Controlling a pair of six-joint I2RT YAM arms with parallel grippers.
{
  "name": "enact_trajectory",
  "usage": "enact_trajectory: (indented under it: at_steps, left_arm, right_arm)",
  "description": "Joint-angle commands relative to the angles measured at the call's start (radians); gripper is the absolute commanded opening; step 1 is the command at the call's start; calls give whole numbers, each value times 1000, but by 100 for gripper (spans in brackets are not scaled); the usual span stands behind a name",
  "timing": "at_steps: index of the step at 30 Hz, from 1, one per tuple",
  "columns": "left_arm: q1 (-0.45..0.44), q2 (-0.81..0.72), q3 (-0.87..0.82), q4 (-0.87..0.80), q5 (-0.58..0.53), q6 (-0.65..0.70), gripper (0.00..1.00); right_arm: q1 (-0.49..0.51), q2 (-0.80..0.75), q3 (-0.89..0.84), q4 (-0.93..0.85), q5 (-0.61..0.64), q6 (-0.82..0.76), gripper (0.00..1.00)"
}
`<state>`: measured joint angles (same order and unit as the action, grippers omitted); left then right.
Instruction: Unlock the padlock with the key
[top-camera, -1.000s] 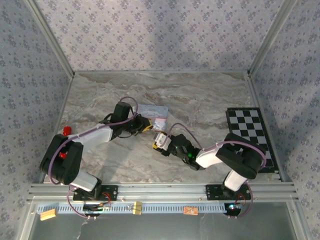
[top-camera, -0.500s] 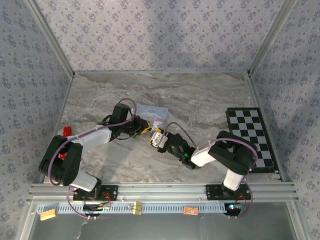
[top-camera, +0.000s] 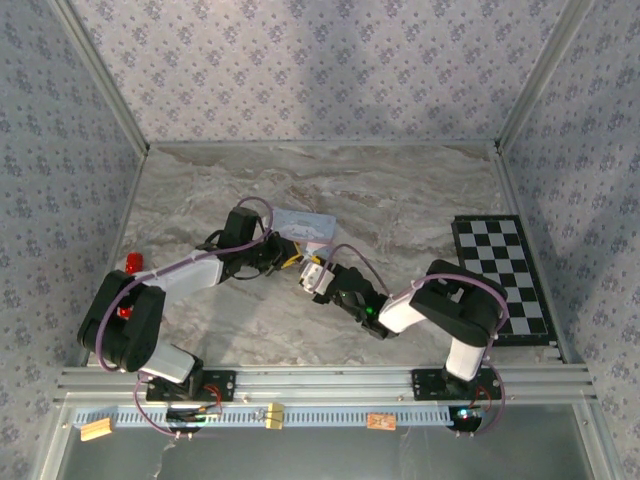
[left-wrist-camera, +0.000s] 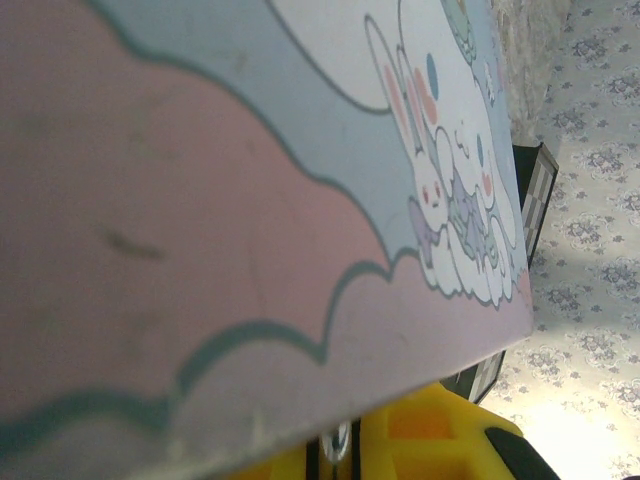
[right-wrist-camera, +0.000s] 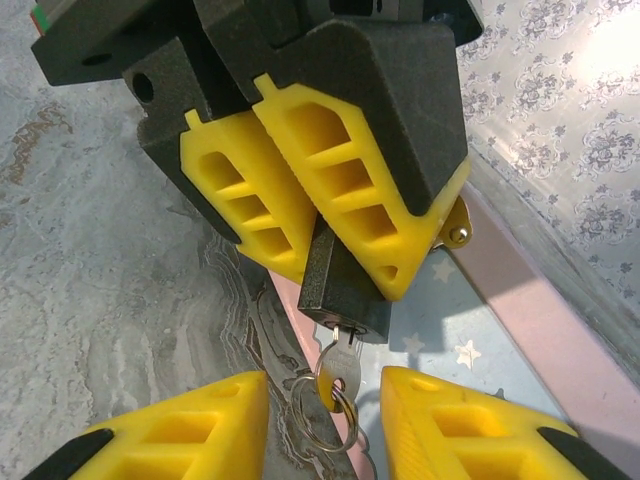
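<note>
Right end effector (right-wrist-camera: 322, 415): fingers stand apart, one on each side of the key (right-wrist-camera: 341, 370), neither visibly touching it. Left end effector (right-wrist-camera: 338, 268): clamped on the padlock (right-wrist-camera: 347, 303), holding it at the edge of the pastel tin (right-wrist-camera: 485, 335).

Governing relation (right wrist view): the padlock lies at 12 o'clock from the right end effector, close ahead, with the key between the two. The padlock's long axis runs about 12 to 6 o'clock, with the keyway end toward 6. The key sits in the keyway on that same axis. Its bow and the key ring (right-wrist-camera: 303, 432) hang into the gap between the parted fingers.

The left arm has the lock. The right arm is the nearer one to the key and, in my judgement, the one to grip and turn it. That grip should land on the bow, not the ring, and the turn should go about the 12-to-6 axis.

Condition of the padlock: small, dark, squarish body, largely covered by the left fingers. The shackle is hidden (locked or unlocked cannot be determined).
</note>
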<state>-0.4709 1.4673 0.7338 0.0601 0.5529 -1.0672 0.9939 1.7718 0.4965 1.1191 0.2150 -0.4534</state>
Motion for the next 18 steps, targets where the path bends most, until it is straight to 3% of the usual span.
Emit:
enact_trajectory:
  at_steps: [1, 18]
  left_arm:
    - [5, -20, 3, 28, 35, 8, 0]
    - [2, -27, -7, 15, 35, 10, 0]
  right_arm:
    - [8, 17, 25, 27, 26, 2, 33]
    - [2, 21, 51, -13, 21, 31, 24]
